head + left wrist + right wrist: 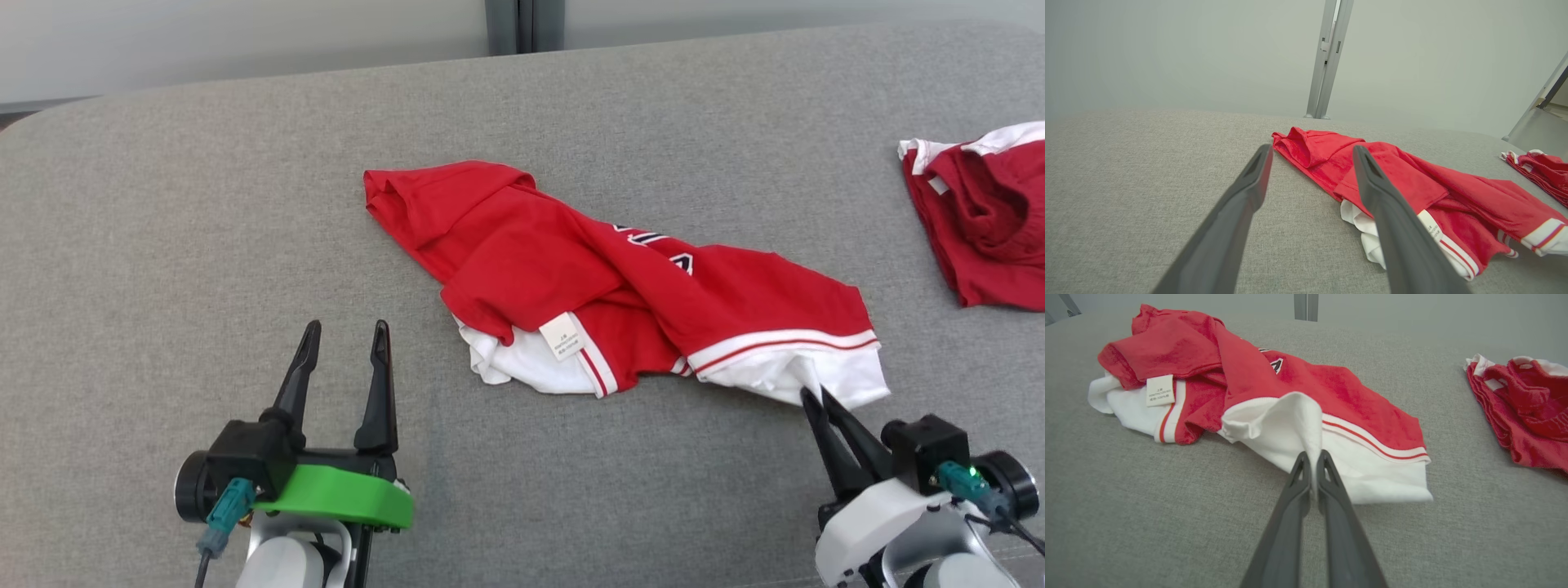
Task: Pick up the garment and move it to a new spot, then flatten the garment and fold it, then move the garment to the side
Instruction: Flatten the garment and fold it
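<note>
Pinching a raised fold of white hem in the right gripper (pixel 1313 456), fingers all but closed on the thin cloth, tips at the near right corner of the garment (pixel 571 278). Holding nothing in the left gripper (pixel 346 327), fingers spread as wide as they go, hovering over the grey cushion (pixel 204 204) near the garment's left side but clear of it. Lying crumpled mid-cushion, red with white striped trim, one layer flopped over another, care label (pixel 562 336) showing at the near edge. Likely to handle as light, limp knit: no stiffness, sagging and trailing from any single pinch, bunching rather than sliding on the coarse upholstery. Best taken at hem corners or seams, at two points well apart, so as to hang open instead of roping. Worth keeping well apart from the second red garment (pixel 988 212) at the far right when choosing a new spot.
</note>
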Available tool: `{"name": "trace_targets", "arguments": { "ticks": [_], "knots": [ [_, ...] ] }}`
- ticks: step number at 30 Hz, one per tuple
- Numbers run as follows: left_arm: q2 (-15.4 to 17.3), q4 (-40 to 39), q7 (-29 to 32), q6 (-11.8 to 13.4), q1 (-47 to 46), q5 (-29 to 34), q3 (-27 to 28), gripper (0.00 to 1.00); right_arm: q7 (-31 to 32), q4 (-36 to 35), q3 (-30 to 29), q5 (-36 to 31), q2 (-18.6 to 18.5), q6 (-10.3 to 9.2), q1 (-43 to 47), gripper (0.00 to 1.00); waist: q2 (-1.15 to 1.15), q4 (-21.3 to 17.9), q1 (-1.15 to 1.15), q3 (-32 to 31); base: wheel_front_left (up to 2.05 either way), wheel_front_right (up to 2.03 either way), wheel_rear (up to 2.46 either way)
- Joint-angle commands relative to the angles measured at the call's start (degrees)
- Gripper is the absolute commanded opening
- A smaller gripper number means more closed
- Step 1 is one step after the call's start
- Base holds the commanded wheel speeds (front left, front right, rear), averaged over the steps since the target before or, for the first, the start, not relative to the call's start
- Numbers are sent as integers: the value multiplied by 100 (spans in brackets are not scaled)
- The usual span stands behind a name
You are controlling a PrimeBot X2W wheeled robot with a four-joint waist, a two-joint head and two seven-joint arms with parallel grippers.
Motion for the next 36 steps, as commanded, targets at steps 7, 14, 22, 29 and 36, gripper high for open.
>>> {"name": "trace_targets", "arguments": {
  "ticks": [7,14,22,29,36],
  "knots": [
    [21,22,-1,-14,164,17,64,100,48,29,-104,-91,107,-9,615,100,0,-128,0,-215,0,0,0],
    [21,118,-1,-67,170,-61,25,100,85,-478,-609,134,209,-9,737,100,0,-281,0,-245,0,0,0],
    [22,719,6,-214,-230,-228,-463,100,-61,-674,-1083,-161,387,-9,278,100,0,-349,0,-178,0,0,0],
    [24,1405,144,-330,-787,-733,-1197,100,-222,-388,-802,-286,645,-9,-98,100,0,-477,0,7,0,0,0],
    [28,1949,275,-205,-1107,-1419,-1748,100,-373,-146,-810,-345,732,-9,-296,100,0,-688,0,178,0,0,0]
  ]
}}
